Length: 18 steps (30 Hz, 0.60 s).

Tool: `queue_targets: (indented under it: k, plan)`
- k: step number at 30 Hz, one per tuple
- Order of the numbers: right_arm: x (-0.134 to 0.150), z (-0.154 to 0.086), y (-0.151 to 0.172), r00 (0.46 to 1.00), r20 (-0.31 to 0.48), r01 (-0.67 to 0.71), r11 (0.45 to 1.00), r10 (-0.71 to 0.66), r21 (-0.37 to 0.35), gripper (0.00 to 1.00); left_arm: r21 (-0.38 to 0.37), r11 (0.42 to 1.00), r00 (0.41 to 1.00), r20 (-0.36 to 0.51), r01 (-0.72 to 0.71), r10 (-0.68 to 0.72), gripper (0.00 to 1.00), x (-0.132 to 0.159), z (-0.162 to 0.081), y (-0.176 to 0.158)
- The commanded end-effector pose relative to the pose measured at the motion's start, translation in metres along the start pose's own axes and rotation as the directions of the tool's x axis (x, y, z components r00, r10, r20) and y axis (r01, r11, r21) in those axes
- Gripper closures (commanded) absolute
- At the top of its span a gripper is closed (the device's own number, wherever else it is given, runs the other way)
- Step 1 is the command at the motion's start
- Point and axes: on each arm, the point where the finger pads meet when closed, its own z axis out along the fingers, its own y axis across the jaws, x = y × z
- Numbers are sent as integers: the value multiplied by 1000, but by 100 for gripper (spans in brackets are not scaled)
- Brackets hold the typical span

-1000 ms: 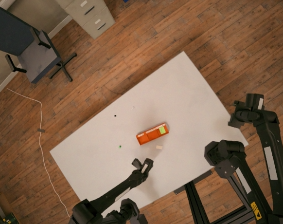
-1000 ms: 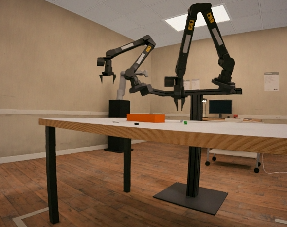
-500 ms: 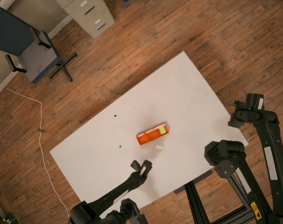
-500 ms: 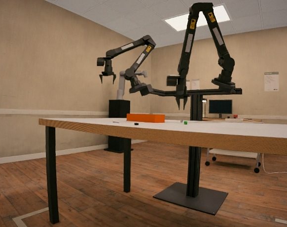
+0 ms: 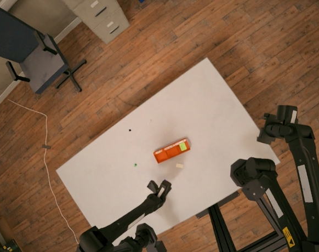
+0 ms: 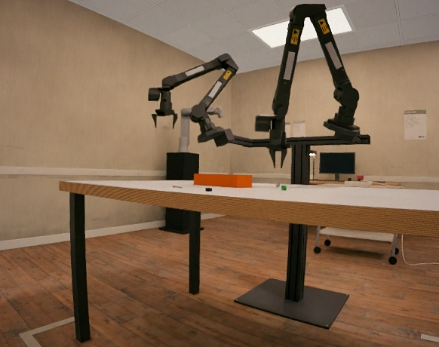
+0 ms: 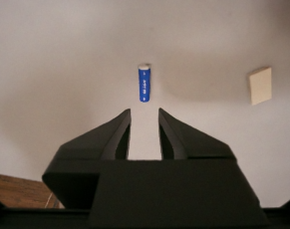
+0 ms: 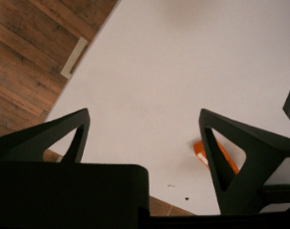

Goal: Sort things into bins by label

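One green piece is binned; my left tool (image 5: 159, 186) (image 6: 277, 166) (image 7: 145, 114), narrow and empty, nears the central blue battery (image 7: 145, 85); right tool (image 6: 164, 122) (image 8: 145, 112) wide.

lettering on the orange bin's (image 5: 171, 154) (image 6: 222, 181) (image 8: 202, 151) labels (image 5: 171, 146) too small and blurred for reading
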Motion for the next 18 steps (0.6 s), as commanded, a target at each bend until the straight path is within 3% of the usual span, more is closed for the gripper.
queue_targets:
  k: [1, 12, 18]
  plan:
    - [-3, -2, -2, 1000, 3, -10, 1000, 10, 7, 0, 14, 1000, 1000, 6, 3, -3, 72, -1, -3, -4]
    - [-3, -2, -2, 1000, 3, -10, 1000, 10, 7, 0, 14, 1000, 1000, 6, 3, -3, 72, -1, -3, -4]
    - [-3, -2, -2, 1000, 3, -10, 1000, 10, 7, 0, 9, 1000, 1000, 6, 6, -6, 72, -3, 23, -3]
